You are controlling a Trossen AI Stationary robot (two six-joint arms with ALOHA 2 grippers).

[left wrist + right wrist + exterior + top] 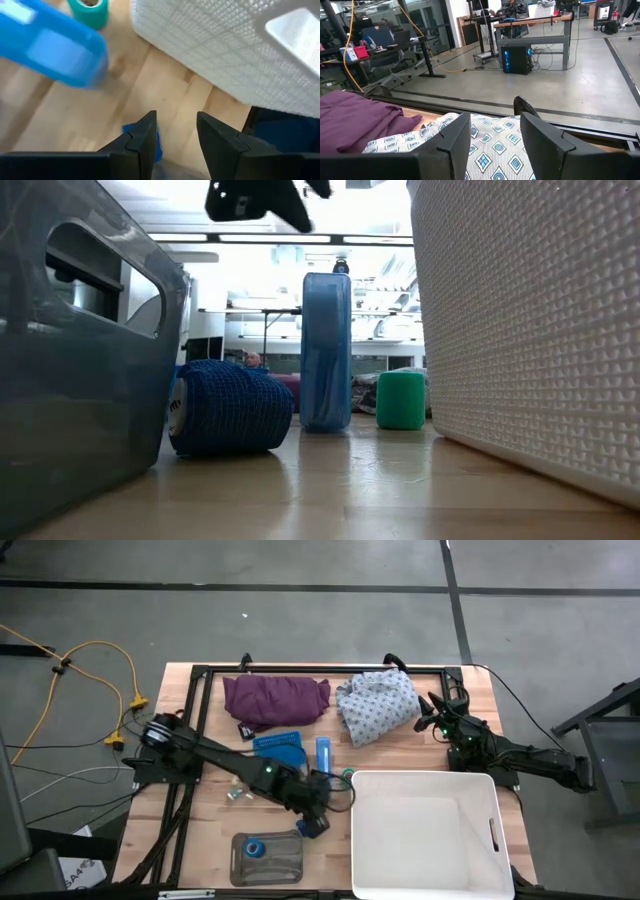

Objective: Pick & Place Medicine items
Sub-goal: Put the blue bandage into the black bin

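left gripper (318, 815) hangs just left of the big white perforated plastic bin (425, 885) in the lower middle of the high view, and its two dark fingers (145, 140) stand parted with bare wood showing between them, so it grips nothing. a dark blue roll of wrap (311, 827) lies right below it, peeking out beside one finger in the wrist picture (156, 145), which i'd guess is why the arm sits there: lined up for a grab. the tall light blue plastic bottle (324, 753) stands upright toward the middle of the table, and the small green roll of tape (347, 776) sits just beside the bin's upper left corner, both close enough for a short carry. a few tiny pale vial-like pieces (236, 792) lie left of the arm. a clear grey plastic container (268, 858) rests at the lower left. right gripper (437, 727) waits at the upper right, above the bin, beside the patterned white cloth (375, 705), fingers apart and empty; a purple cloth (275, 700) lies further left.
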